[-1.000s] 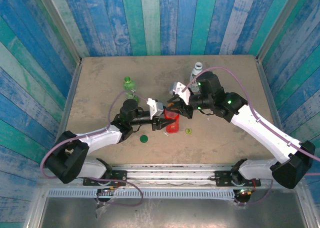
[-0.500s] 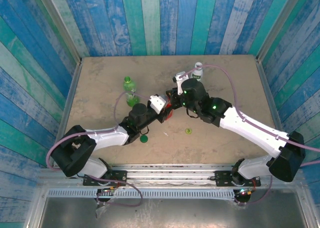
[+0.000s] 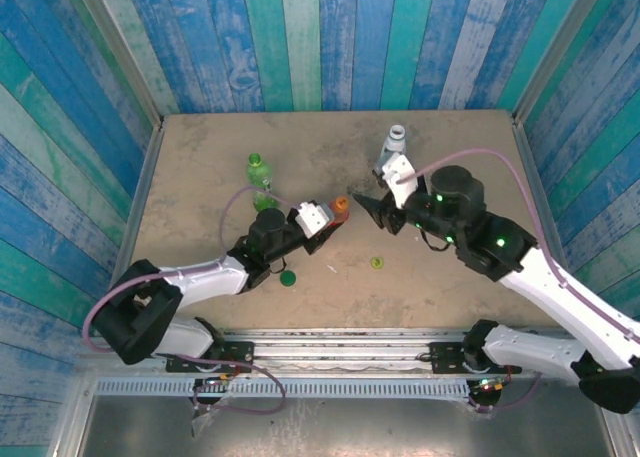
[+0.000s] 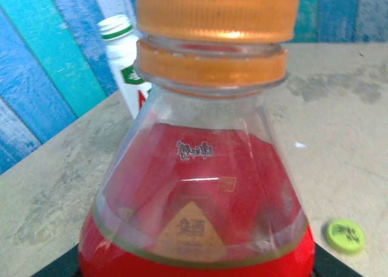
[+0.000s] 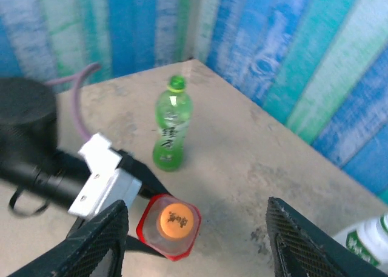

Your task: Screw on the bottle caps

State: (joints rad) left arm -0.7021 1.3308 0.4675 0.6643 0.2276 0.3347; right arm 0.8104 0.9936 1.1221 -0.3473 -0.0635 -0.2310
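Cap (image 4: 218, 13) sits on bottle (image 4: 200, 198)

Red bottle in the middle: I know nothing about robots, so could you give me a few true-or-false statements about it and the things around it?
1. An orange cap sits on the neck of the red bottle. True.
2. The right gripper is clamped on the orange cap. False: its fingers are spread open and stop short of the bottle.
3. The left gripper holds the red bottle. True.
4. The yellow-green cap is on the green bottle. False: it lies loose on the table.
5. The green bottle lies on its side. False: it stands upright.
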